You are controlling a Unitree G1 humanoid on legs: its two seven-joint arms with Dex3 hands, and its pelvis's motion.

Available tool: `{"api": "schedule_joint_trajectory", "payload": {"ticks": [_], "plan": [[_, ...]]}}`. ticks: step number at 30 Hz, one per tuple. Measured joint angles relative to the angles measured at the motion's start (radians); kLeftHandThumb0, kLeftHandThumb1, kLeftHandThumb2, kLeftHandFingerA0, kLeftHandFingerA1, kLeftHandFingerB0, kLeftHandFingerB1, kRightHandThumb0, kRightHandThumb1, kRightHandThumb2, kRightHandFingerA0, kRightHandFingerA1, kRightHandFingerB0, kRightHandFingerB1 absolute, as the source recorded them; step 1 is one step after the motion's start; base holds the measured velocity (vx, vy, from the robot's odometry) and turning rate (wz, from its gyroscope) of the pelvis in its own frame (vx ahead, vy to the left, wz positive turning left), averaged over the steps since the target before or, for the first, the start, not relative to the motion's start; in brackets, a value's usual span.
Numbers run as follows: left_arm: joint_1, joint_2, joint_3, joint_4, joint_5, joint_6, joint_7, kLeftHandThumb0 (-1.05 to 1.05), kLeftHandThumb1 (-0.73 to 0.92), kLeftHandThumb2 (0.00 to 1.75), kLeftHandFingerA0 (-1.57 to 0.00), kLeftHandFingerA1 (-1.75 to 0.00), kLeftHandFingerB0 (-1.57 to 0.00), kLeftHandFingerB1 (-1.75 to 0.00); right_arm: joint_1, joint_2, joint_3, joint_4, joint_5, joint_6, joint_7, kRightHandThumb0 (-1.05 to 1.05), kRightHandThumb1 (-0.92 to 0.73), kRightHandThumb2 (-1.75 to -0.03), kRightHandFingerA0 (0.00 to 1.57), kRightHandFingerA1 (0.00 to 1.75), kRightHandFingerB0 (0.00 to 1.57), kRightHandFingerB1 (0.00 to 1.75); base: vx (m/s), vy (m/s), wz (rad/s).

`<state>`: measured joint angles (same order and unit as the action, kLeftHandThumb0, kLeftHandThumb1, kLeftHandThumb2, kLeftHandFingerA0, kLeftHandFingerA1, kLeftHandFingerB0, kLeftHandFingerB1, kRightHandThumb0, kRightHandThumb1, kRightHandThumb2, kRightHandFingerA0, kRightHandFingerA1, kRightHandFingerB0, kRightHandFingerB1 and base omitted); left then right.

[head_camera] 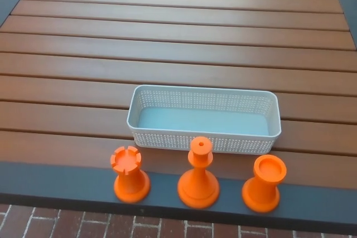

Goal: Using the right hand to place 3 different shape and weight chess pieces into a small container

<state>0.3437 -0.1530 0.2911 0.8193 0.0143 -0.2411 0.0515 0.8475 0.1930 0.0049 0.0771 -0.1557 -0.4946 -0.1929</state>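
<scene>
Three orange chess pieces stand upright in a row on the table's dark front border. At the left is a rook with a notched top [130, 176]. The middle piece [198, 176] has a knob top and a wide round base. At the right stands a piece with a flat cup-shaped top [264, 182]. Just behind them sits a small white perforated container [203, 139], with nothing inside it. Neither of my hands shows in the head view.
The table [178, 43] is made of brown wooden slats with a dark grey frame. Red brick paving [67, 224] shows below the table's front edge.
</scene>
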Motion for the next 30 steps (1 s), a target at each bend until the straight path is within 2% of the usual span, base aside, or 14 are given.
{"api": "schedule_joint_trajectory", "payload": {"ticks": [2,4,5,6,7,8,9,13,18,19,22,24,25,30], "plan": [[-0.002,-0.002,0.004,0.000,-0.001,0.000,0.001,-0.07,0.51,1.14,-1.05,-1.28,-0.98,-1.00,0.052,0.002,0.040,-0.086,-0.011,-0.026,-0.004,-0.66,-0.40,-0.74,0.07,0.38,0.07,0.15,0.00,0.000,0.00],[-0.004,-0.002,0.007,-0.001,-0.003,-0.003,0.002,-0.07,0.52,1.14,-1.05,-1.28,-0.98,-1.00,0.098,0.002,0.075,-0.175,-0.036,-0.048,-0.011,-0.66,-0.50,-0.57,0.02,0.31,0.02,0.24,0.00,0.000,0.00],[-0.005,-0.002,0.008,-0.001,-0.005,-0.007,0.003,-0.08,0.51,1.13,-1.08,-1.28,-0.99,-1.00,0.110,0.002,0.086,-0.209,-0.048,-0.055,-0.013,-0.65,-0.41,-0.83,0.02,0.19,0.00,0.22,0.00,0.000,0.00],[-0.006,-0.002,0.011,0.000,-0.006,-0.009,0.003,-0.08,0.51,1.13,-1.08,-1.28,-0.99,-1.00,0.123,0.002,0.099,-0.246,-0.064,-0.062,-0.017,-0.65,-0.41,-0.83,0.02,0.19,0.00,0.22,0.00,0.000,0.00],[-0.006,-0.002,0.012,0.001,-0.007,-0.010,0.003,-0.08,0.52,1.14,-1.06,-1.28,-0.97,-1.00,0.130,0.002,0.106,-0.268,-0.074,-0.065,-0.019,-0.74,-0.56,-0.57,0.00,0.25,0.00,0.22,0.00,0.000,0.00],[-0.007,-0.002,0.014,0.002,-0.010,-0.012,0.003,-0.08,0.52,1.14,-1.06,-1.28,-0.97,-1.00,0.141,0.002,0.121,-0.312,-0.097,-0.071,-0.023,-0.74,-0.56,-0.57,0.00,0.25,0.00,0.22,0.00,0.000,0.00],[-0.007,-0.002,0.015,0.003,-0.012,-0.014,0.003,-0.08,0.52,1.13,-1.07,-1.28,-0.97,-0.99,0.147,0.002,0.129,-0.338,-0.114,-0.073,-0.026,-0.66,-0.41,-0.85,0.00,0.18,0.00,0.23,0.00,0.000,0.00],[-0.008,-0.002,0.018,0.008,-0.020,-0.021,0.006,-0.07,0.53,1.11,-1.03,-1.27,-0.96,-0.97,0.169,-0.004,0.157,-0.444,-0.190,-0.081,-0.038,-0.75,-0.47,-0.85,0.08,0.09,0.07,0.15,0.00,0.000,0.00],[-0.010,-0.002,0.018,0.012,-0.026,-0.022,0.010,-0.07,0.55,1.08,-1.03,-1.26,-0.97,-0.96,0.170,-0.010,0.160,-0.516,-0.264,-0.087,-0.053,-0.65,-0.43,-0.86,0.00,0.23,0.04,0.25,0.00,0.000,0.00],[-0.010,-0.002,0.018,0.014,-0.029,-0.022,0.009,-0.06,0.54,1.10,-1.02,-1.24,-0.96,-0.95,0.170,-0.010,0.161,-0.528,-0.280,-0.087,-0.056,-0.72,-0.56,-0.61,0.05,0.26,0.06,0.19,0.00,0.000,0.00],[-0.011,-0.002,0.016,0.017,-0.033,-0.022,0.011,-0.07,0.54,1.09,-1.01,-1.24,-0.95,-0.95,0.168,-0.008,0.159,-0.560,-0.330,-0.085,-0.069,-0.68,-0.46,-0.85,0.04,0.27,0.04,0.21,0.00,0.000,0.00],[-0.011,-0.002,0.013,0.017,-0.032,-0.022,0.015,-0.07,0.55,1.09,-1.01,-1.24,-0.95,-0.94,0.163,-0.005,0.155,-0.573,-0.360,-0.082,-0.078,-0.69,-0.47,-0.84,0.06,0.28,0.04,0.21,0.00,0.000,0.00],[-0.011,-0.002,0.011,0.019,-0.032,-0.022,0.019,-0.07,0.54,1.11,-1.00,-1.25,-0.94,-0.94,0.152,-0.002,0.148,-0.584,-0.387,-0.075,-0.086,-0.68,-0.58,-0.58,0.04,0.30,0.04,0.23,0.00,0.000,0.00],[-0.008,-0.003,0.002,0.020,-0.032,-0.022,0.027,-0.08,0.53,1.10,-1.04,-1.28,-0.96,-1.00,0.106,0.003,0.135,-0.606,-0.454,-0.034,-0.098,-0.71,-0.61,-0.59,0.02,0.32,0.00,0.24,0.00,0.000,0.00]]}}
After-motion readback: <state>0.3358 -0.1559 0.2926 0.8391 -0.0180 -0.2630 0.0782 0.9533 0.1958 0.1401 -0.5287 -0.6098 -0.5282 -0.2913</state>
